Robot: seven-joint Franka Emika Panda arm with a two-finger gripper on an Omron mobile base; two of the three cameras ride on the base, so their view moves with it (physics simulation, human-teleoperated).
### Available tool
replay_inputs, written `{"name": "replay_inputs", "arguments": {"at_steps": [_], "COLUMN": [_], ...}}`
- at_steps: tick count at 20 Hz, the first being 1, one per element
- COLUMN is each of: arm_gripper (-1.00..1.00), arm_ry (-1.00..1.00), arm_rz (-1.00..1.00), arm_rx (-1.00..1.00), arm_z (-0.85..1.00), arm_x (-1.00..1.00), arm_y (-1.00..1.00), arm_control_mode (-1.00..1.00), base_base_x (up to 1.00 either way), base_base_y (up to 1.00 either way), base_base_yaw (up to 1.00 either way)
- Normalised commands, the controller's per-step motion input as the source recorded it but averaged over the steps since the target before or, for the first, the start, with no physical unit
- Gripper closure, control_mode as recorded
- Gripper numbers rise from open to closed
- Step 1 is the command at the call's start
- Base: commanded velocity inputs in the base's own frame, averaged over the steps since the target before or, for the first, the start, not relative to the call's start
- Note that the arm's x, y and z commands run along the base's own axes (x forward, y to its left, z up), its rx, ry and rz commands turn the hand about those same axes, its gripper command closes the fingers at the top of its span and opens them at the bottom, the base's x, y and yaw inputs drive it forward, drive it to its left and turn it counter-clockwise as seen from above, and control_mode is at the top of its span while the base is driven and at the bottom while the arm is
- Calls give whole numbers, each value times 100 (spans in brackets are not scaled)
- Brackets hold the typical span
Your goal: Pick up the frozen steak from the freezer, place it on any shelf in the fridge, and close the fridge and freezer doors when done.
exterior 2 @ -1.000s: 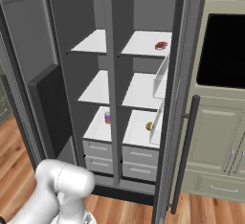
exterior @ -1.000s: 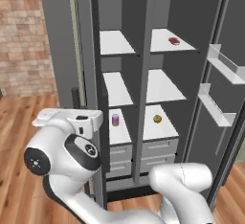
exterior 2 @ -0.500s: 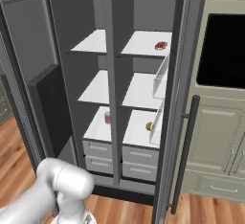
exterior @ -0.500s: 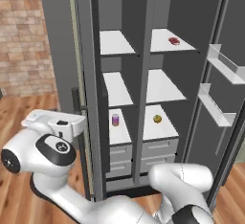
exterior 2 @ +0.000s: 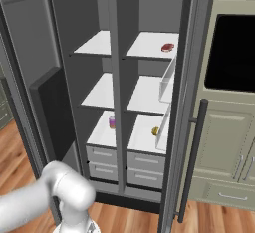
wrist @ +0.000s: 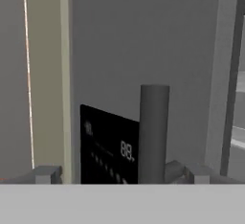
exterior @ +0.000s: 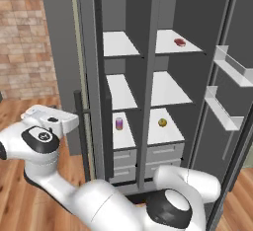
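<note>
My gripper (wrist: 117, 174) is spread wide by the left door's handle (wrist: 154, 132); the steak (exterior: 180, 42) lies on the top right shelf (exterior: 168, 48).

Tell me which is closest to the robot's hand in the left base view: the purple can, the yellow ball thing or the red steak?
1. Purple can, low left shelf, nearest the gripper.
2. Yellow item, low right shelf.
3. Red steak, top right shelf.
</note>
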Motion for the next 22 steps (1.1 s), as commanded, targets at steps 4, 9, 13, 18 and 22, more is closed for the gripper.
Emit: {"name": "replay_inputs", "arguments": {"at_steps": [4, 9, 13, 18, 22], "arm_gripper": [-100, -100, -100, -100, -100], "arm_ry": [0, 0, 3, 2, 1], "arm_rz": [-4, 0, 0, 0, 0], "arm_rx": [0, 0, 0, 0, 0], "arm_z": [-2, 0, 0, 0, 0], "arm_x": [34, 40, 68, 64, 60], "arm_y": [-18, -70, -81, -100, -100], "arm_control_mode": [-100, -100, -100, -100, -100], "base_base_x": [0, 0, 0, 0, 0], "base_base_y": [0, 0, 0, 0, 0], "base_base_yaw": [0, 0, 0, 0, 0]}}
